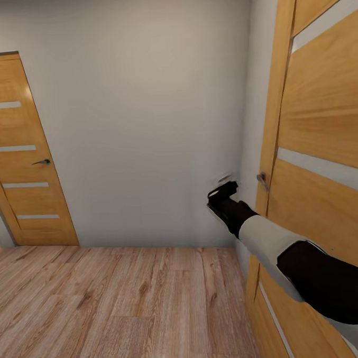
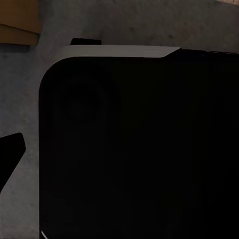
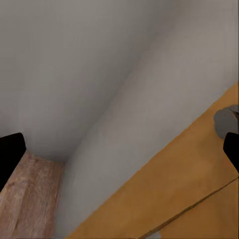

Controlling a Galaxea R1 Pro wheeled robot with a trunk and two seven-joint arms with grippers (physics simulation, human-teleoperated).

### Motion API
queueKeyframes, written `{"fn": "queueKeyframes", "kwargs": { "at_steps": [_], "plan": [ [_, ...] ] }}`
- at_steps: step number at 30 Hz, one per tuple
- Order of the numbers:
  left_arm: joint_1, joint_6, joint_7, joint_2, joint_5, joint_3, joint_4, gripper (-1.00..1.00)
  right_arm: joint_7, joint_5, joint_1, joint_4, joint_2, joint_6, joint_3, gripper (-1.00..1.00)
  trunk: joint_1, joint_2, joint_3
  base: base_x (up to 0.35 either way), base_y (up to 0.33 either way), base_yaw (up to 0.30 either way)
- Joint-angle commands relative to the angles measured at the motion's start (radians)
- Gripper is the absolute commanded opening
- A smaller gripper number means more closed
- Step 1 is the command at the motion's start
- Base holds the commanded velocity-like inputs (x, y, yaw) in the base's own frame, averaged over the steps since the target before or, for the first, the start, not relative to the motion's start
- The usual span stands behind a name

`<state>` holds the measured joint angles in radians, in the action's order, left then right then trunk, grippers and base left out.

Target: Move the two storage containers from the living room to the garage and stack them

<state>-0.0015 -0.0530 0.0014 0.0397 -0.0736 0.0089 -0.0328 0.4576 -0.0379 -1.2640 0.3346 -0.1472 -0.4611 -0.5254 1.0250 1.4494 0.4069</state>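
- A closed wooden door [image 1: 23, 151] with pale horizontal strips and a grey lever handle [image 1: 42, 162] stands at the far left, in the far wall.
- A plain pale grey wall [image 1: 143, 112] runs across the middle, meeting a light wood-plank floor [image 1: 118, 304] that fills the near ground.
- The left claw [image 2: 7, 159] shows as one dark fingertip at the picture's edge in the left wrist view, next to a large black body with a pale rim [image 2: 129, 149]; I cannot tell whether it is spread or pressed together.
- The right claw [image 1: 222, 191] is raised on its black and white arm [image 1: 290, 257], near the corner of the walls; in the right wrist view its fingertips [image 3: 10, 154] stand far apart, spread, holding nothing.
- Just right of that claw is the metal handle [image 1: 262, 179] of a second wooden door [image 1: 326, 154], which fills the near right.
- No orange-red bin is to be seen from here.
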Motion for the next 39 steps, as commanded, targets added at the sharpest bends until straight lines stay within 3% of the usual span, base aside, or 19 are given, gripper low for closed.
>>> {"fn": "queueKeyframes", "kwargs": {
  "at_steps": [1,2,8,16,24,39],
  "plan": [
    [0.0,-0.002,0.0,0.0,-0.008,0.0,-0.001,1.0,0.005,-0.004,0.003,-0.002,-0.015,-0.003,-0.007,1.0,0.0,0.001,0.001,0.0,0.0,0.0],
    [0.0,-0.002,0.0,0.0,-0.008,0.0,-0.001,1.0,0.004,-0.008,0.006,-0.01,-0.027,0.006,-0.006,1.0,0.0,0.001,0.001,0.0,0.0,0.0],
    [0.0,-0.002,0.001,0.001,-0.008,0.002,-0.001,1.0,-0.011,-0.072,0.015,-0.094,-0.027,0.1,-0.006,1.0,0.0,0.001,0.001,0.0,0.0,0.0],
    [0.0,-0.002,0.002,0.001,-0.009,0.003,-0.001,1.0,-0.154,-0.104,0.136,-0.14,-0.027,0.147,-0.005,1.0,0.0,0.001,0.001,0.0,0.0,0.0],
    [0.0,-0.003,0.004,0.0,-0.009,0.003,-0.001,1.0,-0.29,-0.145,0.189,-0.15,-0.027,0.148,-0.005,1.0,0.0,0.001,0.001,0.0,0.0,0.0],
    [0.0,-0.002,0.008,0.0,-0.009,0.003,-0.001,1.0,-0.306,-0.149,0.204,-0.154,-0.027,0.149,-0.005,1.0,0.0,0.001,0.001,0.0,0.0,0.0]
  ]
}}
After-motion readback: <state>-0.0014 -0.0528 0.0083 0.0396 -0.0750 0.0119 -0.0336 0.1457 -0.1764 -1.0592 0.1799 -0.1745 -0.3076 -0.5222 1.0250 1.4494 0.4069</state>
